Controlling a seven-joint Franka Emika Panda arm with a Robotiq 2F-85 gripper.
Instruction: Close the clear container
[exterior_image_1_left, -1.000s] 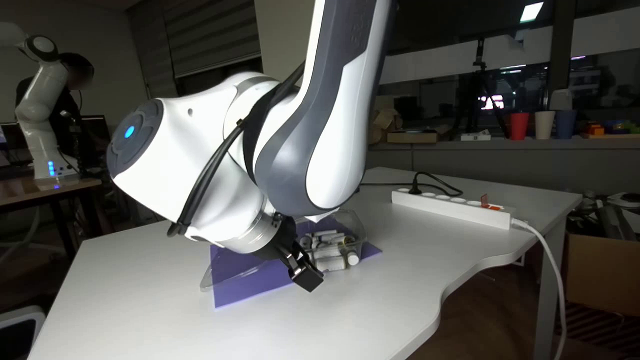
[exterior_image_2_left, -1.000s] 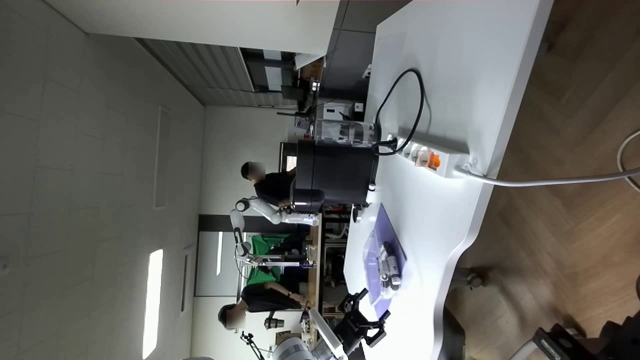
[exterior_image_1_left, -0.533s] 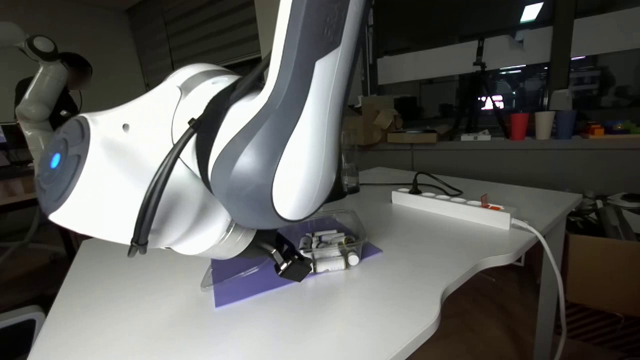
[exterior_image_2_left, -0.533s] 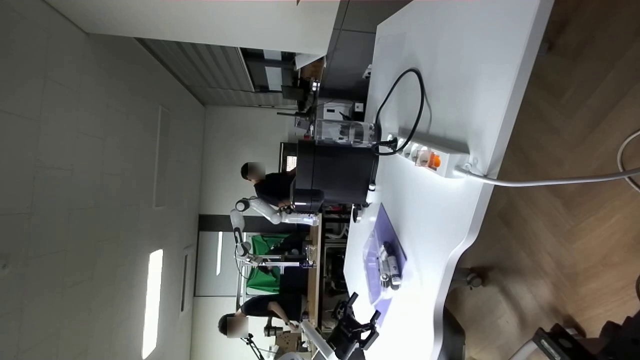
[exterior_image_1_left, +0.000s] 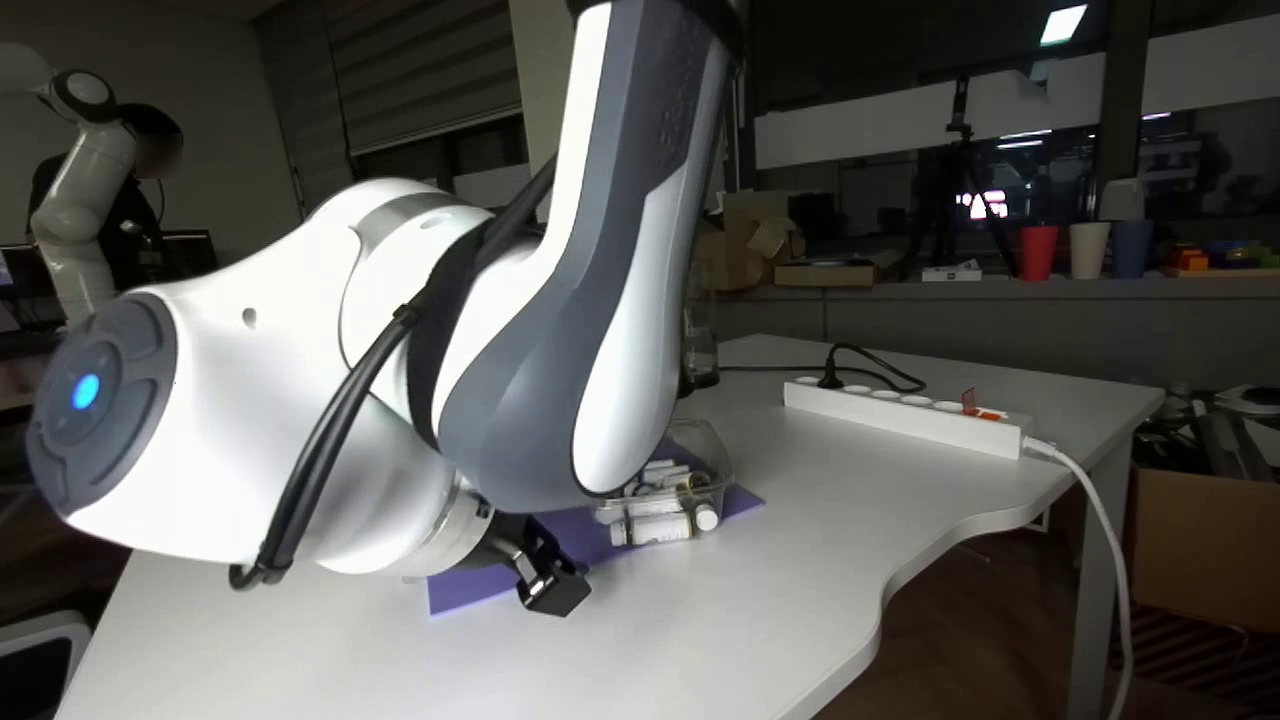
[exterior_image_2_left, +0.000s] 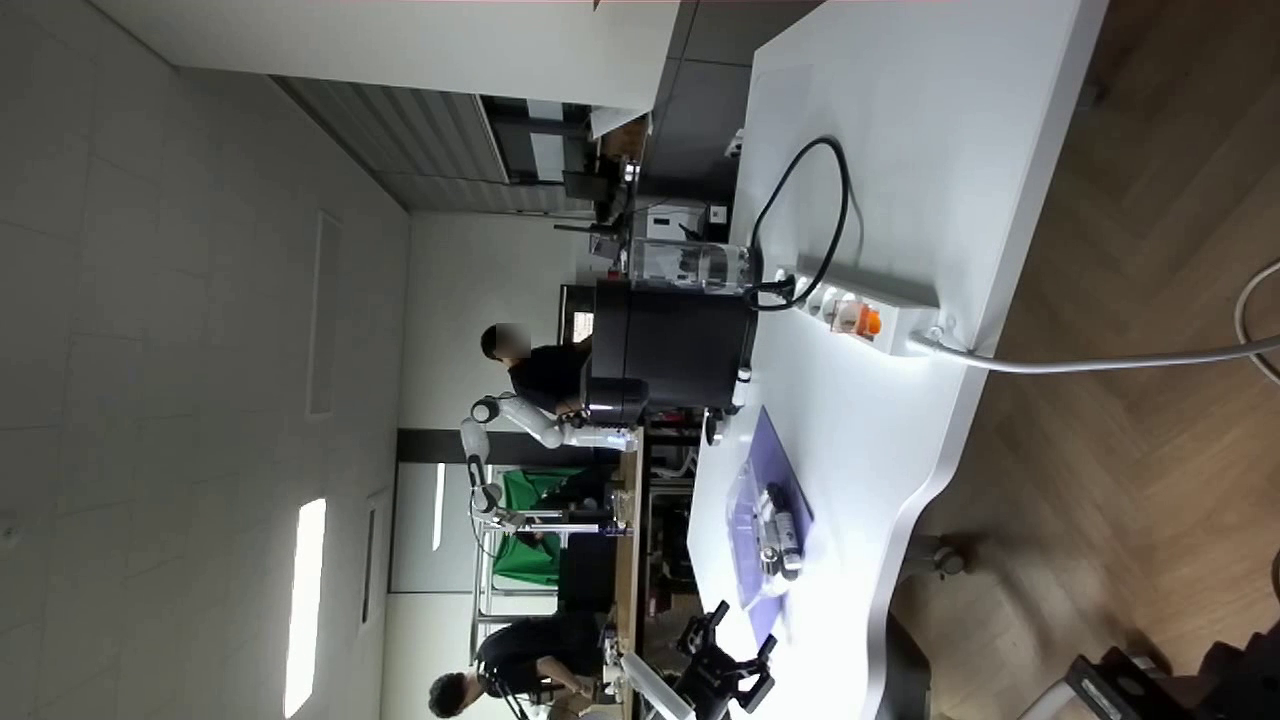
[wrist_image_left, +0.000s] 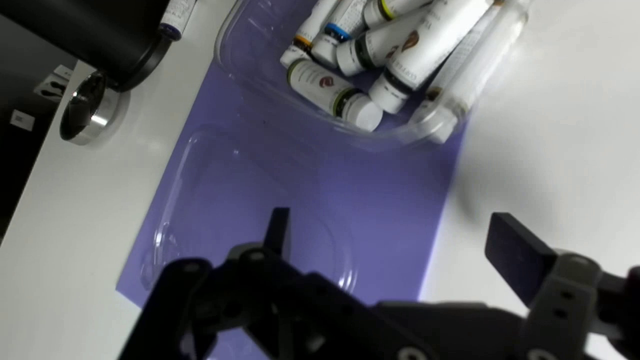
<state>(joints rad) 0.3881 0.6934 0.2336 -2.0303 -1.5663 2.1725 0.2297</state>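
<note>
The clear container sits on the flat purple mat with several white bottles in it; its top is open. It also shows in an exterior view. Its clear lid lies folded out flat over the mat, beside the bottle-filled half. Whether a hinge joins them is hard to see. My gripper is open and empty. One finger is over the lid, the other over the white table past the mat's edge. In both exterior views the gripper is near the mat's end, apart from the bottles.
A white power strip with a black plug and cables lies farther along the table. A black appliance and a clear cylinder stand at the table's far side. A round metal dish is near the appliance.
My gripper has moved away from the bottles toward the lid end of the mat, rising slightly and then lowering. It stays open. The container and lid have not moved.
</note>
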